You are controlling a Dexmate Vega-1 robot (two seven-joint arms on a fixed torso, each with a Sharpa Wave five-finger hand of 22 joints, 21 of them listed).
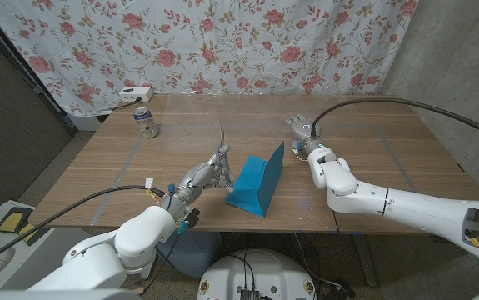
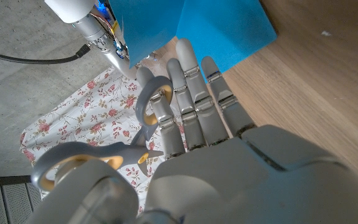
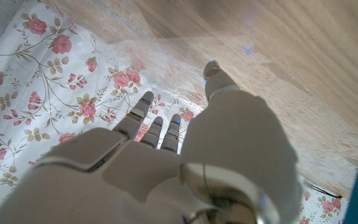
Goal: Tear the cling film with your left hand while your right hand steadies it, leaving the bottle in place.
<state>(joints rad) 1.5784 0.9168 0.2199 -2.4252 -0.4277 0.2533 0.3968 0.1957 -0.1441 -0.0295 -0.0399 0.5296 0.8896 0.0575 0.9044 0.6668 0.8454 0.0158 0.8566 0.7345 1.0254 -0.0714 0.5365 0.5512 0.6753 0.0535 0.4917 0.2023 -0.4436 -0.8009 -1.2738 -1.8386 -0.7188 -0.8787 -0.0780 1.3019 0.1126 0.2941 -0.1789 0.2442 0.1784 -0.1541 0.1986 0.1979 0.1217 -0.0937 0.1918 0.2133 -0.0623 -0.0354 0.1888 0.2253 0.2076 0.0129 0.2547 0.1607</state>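
Two hands, one sheet, entered by their place from the blue folded card (image 1: 256, 185) (image 2: 191, 25) standing mid-table.

1. Cling film (image 1: 247, 125) (image 3: 160, 43): a clear sheet, faint and creased, lying on the table (image 1: 372, 158) beyond the card. We cannot trace its edges, so we leave its long axis unjudged.
2. Left hand (image 1: 202, 177) (image 2: 228, 155): just beside the card, on the side toward the can. It grips grey scissors (image 1: 222, 150) (image 2: 147, 112), fingers through a handle loop, blades pointing away from the robot toward the film. We judge the film lies ahead of the blades and not yet touched by them.
3. Right hand (image 1: 301, 133) (image 3: 185, 155): beyond the card's other side, fingers stretched out and grasping nothing. Its fingertips are at the film and seem to press it down, though contact is too faint to confirm. We judge this hand the nearer to the film.
4. Can (image 1: 145, 122): upright, well apart from the card, past the left hand, near the film's side. It looks more a can than a bottle.
5. Surface: wooden boards, pale tape lines.
6. Room: floral curtain (image 1: 222, 42) behind the table; a white power strip (image 1: 135, 93) beyond the can; bare grey walls.
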